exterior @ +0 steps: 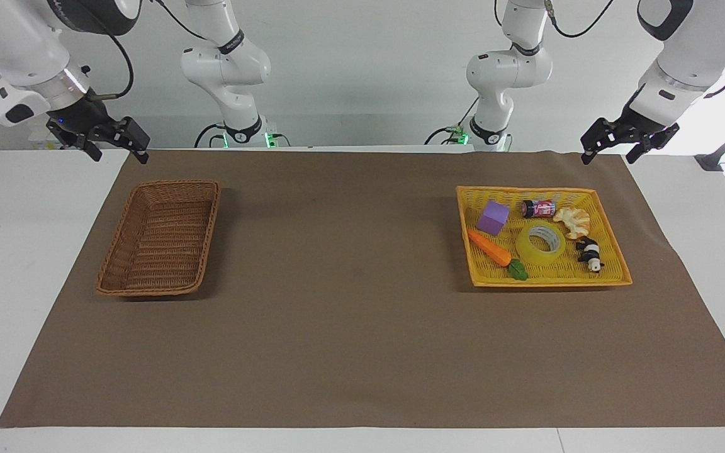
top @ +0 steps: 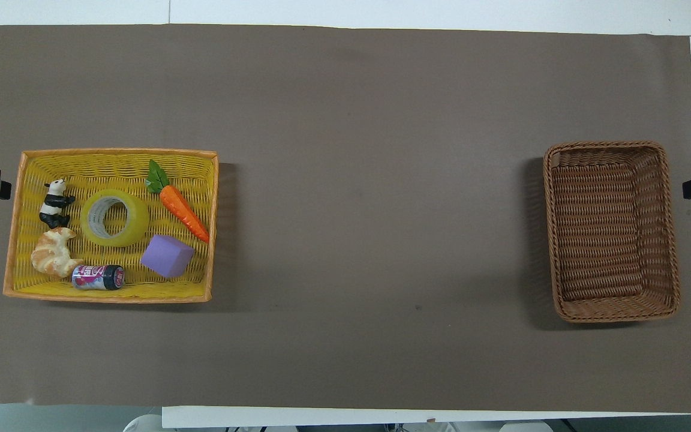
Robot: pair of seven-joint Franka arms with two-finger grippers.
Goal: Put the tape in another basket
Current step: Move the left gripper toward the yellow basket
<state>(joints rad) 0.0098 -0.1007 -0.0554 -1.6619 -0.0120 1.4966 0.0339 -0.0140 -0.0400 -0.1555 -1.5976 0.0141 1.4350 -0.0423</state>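
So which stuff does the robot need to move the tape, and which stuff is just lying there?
Needed:
tape
brown wicker basket
yellow basket, where the tape lies now
left gripper
right gripper

Just lying in the yellow basket:
toy carrot
purple block
small can
toy panda
toy croissant

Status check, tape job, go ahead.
Left pincer and right pincer waiting, open. Tape flat in yellow basket, carrot and panda alongside. Brown basket holds nothing.
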